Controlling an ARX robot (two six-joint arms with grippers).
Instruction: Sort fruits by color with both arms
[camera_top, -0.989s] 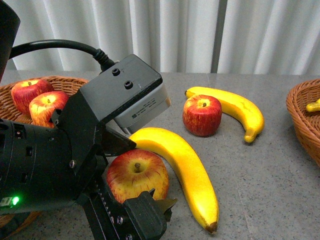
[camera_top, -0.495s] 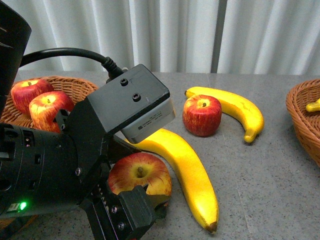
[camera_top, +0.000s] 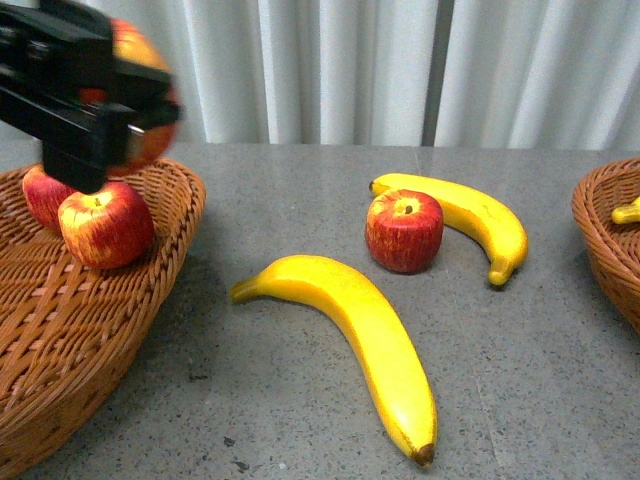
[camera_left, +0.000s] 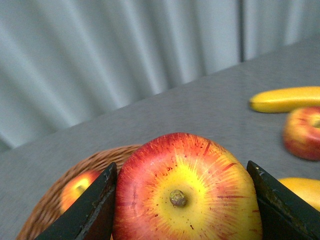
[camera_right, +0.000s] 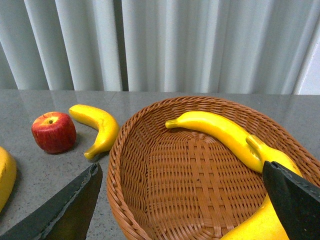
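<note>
apple (camera_left: 186, 170) now aloft in left gripper (camera_left: 184, 207)

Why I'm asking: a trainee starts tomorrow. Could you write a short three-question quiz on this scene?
1. True or false: the left gripper is empty.
2. How many bananas lie on the bare table? A one, B two, C three.
3. Fill in: the right gripper is ___ (open or shut).
Key: 1 false, it clamps a red apple. 2 B, the near banana and the far banana. 3 open.
</note>
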